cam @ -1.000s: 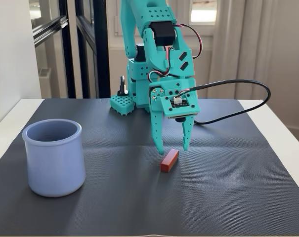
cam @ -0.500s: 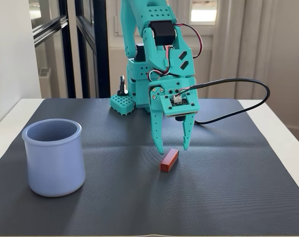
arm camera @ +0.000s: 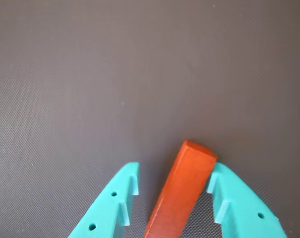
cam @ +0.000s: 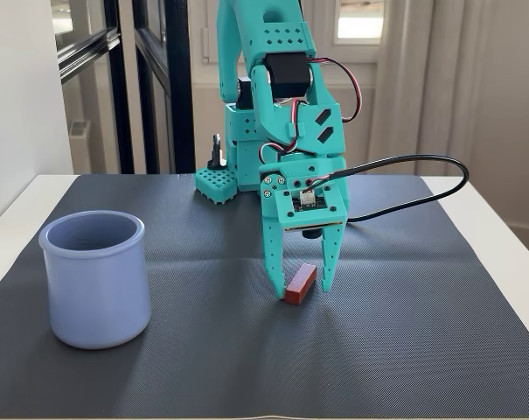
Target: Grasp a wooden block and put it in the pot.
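Observation:
The wooden block [cam: 297, 287], a small reddish-brown stick, lies on the dark mat right of centre in the fixed view. My teal gripper [cam: 302, 290] points down at a slant over it, open, with one finger on each side and the tips close to the mat. In the wrist view the block [arm camera: 182, 198] runs up from the bottom edge between the fingers of the gripper [arm camera: 174, 168]. The right finger [arm camera: 229, 198] is at the block's far corner, and a gap separates the block from the left finger [arm camera: 115, 198]. The lavender-blue pot [cam: 98, 280] stands upright at the left, well away from the gripper.
A dark textured mat [cam: 404, 341] covers most of the white table [cam: 500, 236]. A black cable [cam: 421, 162] loops from the gripper's camera out to the right. The arm's teal base [cam: 238, 149] stands at the mat's far edge, with windows behind.
The gripper has moved a little toward the camera, from just behind the block to straddling it. The block and the pot have not moved.

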You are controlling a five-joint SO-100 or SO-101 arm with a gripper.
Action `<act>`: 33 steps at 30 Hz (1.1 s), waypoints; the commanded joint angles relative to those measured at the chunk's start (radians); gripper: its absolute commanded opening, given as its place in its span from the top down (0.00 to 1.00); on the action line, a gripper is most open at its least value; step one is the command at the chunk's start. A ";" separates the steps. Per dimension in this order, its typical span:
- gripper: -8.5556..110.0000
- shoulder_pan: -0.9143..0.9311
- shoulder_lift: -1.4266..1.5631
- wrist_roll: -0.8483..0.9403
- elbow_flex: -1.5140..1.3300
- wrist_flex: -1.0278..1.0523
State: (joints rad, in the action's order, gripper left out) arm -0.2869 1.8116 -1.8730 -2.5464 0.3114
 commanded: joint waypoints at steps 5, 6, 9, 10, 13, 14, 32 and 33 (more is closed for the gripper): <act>0.88 0.017 0.005 0.003 0.014 -0.005; 0.88 0.020 0.005 0.003 0.008 -0.005; 0.88 0.021 0.006 0.003 -0.003 -0.006; 0.89 0.021 0.006 0.005 -0.003 -0.006; 0.91 0.021 0.008 0.005 0.002 -0.011; 0.91 0.021 0.008 0.005 0.006 -0.012; 0.90 0.172 0.299 0.273 0.031 -0.011; 0.90 0.184 0.318 0.291 0.031 -0.011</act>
State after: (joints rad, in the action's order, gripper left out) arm -0.1319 2.0724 -1.6107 -2.5541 0.3099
